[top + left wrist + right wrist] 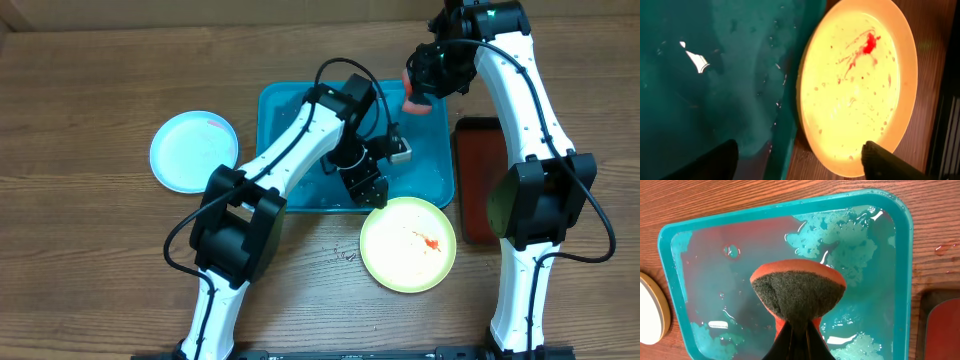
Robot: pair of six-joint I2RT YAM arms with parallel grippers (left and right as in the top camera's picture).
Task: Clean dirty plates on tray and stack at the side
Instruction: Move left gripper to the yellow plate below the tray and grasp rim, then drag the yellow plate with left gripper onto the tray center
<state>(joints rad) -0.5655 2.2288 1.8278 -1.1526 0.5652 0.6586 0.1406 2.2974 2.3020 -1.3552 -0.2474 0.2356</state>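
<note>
The turquoise tray (285, 110) lies mid-table, wet, with reddish water and foam (850, 245). A yellow-green plate (408, 243) with a red sauce smear lies on the table at the tray's front right corner; it also shows in the left wrist view (855, 85). A pale blue-white plate (193, 151) lies left of the tray. A third plate is not in view. My left gripper (368, 190) (800, 165) is open and empty, straddling the tray rim and the plate's edge. My right gripper (425, 85) (800, 340) is shut on an orange sponge (797, 292) with a dark scouring face, above the tray.
A dark red, black-rimmed tray (475, 180) lies right of the turquoise tray, also in the right wrist view (940, 325). A pale plate's edge (650, 310) shows at that view's left. Wooden table (90, 270) all round.
</note>
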